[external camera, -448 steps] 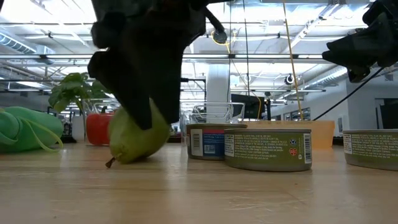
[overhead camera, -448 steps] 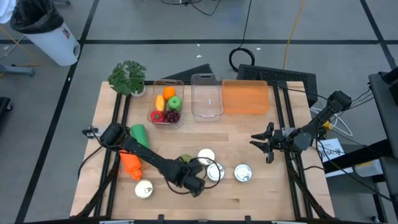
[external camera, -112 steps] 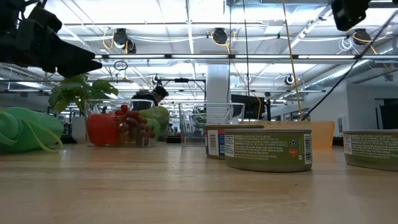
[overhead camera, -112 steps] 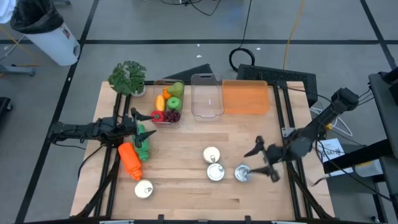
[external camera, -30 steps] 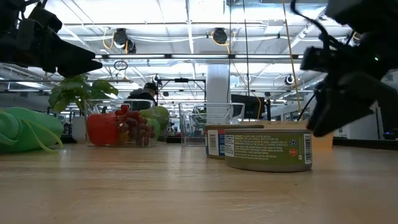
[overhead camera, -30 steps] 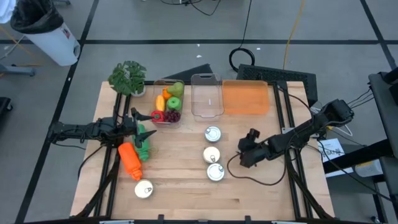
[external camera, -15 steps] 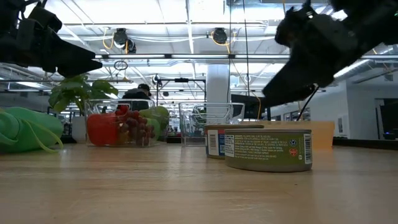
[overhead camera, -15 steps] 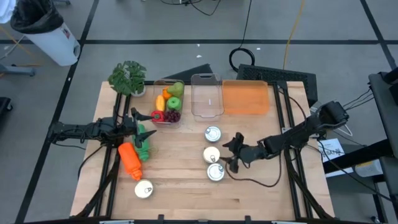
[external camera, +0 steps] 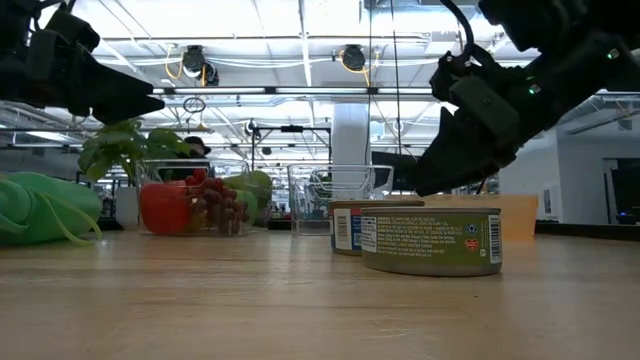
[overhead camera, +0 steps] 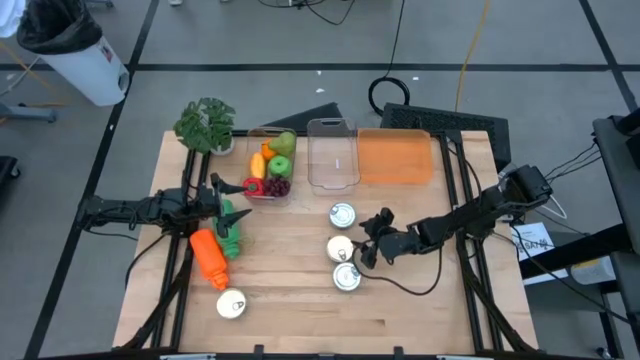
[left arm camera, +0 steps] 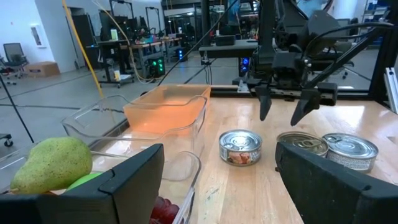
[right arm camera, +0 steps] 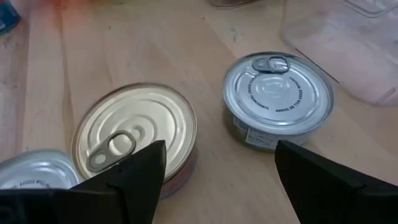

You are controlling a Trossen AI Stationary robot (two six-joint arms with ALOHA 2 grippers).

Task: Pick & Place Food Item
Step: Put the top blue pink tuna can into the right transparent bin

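Three food cans stand in a row mid-table: a far one [overhead camera: 342, 214], a middle one [overhead camera: 339, 249] and a near one [overhead camera: 346, 277]; another can [overhead camera: 231, 304] stands near the front left. My right gripper [overhead camera: 364, 243] hovers open just right of the middle can, tipped down at it; in its wrist view [right arm camera: 217, 186] the middle can [right arm camera: 134, 134] and far can [right arm camera: 277, 93] lie ahead of the fingers. My left gripper [overhead camera: 226, 197] waits open and level at the left edge, beside the fruit container [overhead camera: 268, 178] holding a pear [left arm camera: 53, 165].
An empty clear container [overhead camera: 332, 155] and an orange bin [overhead camera: 394, 158] stand at the back. A potted plant [overhead camera: 205, 125] is at the back left. A green item [overhead camera: 228, 235] and an orange one [overhead camera: 208, 258] lie by my left gripper. Bare wood lies along the front.
My right gripper has moved toward the table's left edge, up to the row of cans, and has tipped its fingers downward; it has opened wider. The far can has moved into the row; the other cans have not moved.
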